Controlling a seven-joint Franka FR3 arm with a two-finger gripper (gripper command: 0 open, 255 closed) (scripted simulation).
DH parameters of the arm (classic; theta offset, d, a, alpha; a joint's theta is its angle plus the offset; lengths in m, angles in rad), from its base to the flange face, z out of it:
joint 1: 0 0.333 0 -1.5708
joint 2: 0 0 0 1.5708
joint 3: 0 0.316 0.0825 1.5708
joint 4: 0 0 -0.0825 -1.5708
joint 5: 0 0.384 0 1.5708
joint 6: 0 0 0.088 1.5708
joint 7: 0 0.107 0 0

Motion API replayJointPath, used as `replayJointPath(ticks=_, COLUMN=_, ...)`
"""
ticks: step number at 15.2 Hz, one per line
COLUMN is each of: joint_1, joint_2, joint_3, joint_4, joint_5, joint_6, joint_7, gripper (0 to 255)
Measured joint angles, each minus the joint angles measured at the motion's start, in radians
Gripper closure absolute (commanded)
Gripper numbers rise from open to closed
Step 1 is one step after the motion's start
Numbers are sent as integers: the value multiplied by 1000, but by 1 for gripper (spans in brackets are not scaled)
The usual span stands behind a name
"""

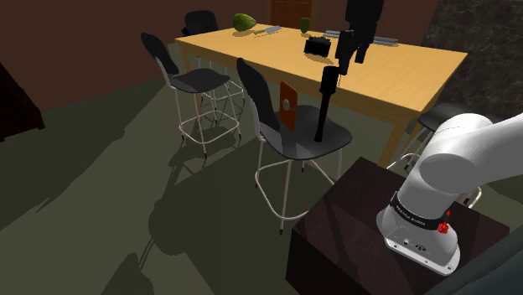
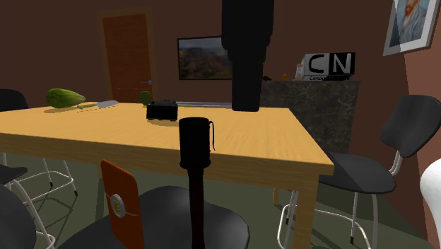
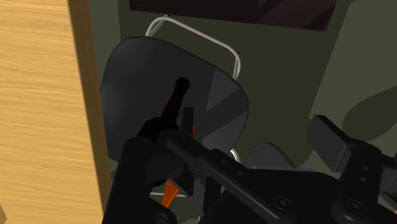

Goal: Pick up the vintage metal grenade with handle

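Observation:
The grenade is a black stick grenade standing upright on a dark chair seat, head up, with a small loop on the side of its head. My black gripper hangs over the wooden table's near edge, above the head and a little beyond it, not touching. In the second exterior view the gripper is above and right of the head. In the wrist view the grenade's handle runs down to the chair seat, and the gripper is open, fingers apart with nothing clasped.
The wooden table carries a black box, a green fruit and a grey tool. An orange card leans on the grenade's chair. More chairs stand around. The dark stand is at lower right.

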Motion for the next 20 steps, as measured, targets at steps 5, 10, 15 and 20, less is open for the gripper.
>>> replayJointPath(ticks=5, joint_1=-25, joint_2=109, joint_3=-62, joint_4=60, joint_5=-5, joint_6=29, joint_7=-33, gripper=0)
replayJointPath(ticks=10, joint_1=-54, joint_2=286, joint_3=-155, joint_4=158, joint_5=8, joint_6=70, joint_7=-85, gripper=0)
replayJointPath(ticks=15, joint_1=-66, joint_2=373, joint_3=-197, joint_4=189, joint_5=22, joint_6=105, joint_7=-112, gripper=0)
replayJointPath(ticks=20, joint_1=-69, joint_2=373, joint_3=-203, joint_4=125, joint_5=20, joint_6=169, joint_7=-118, gripper=0)
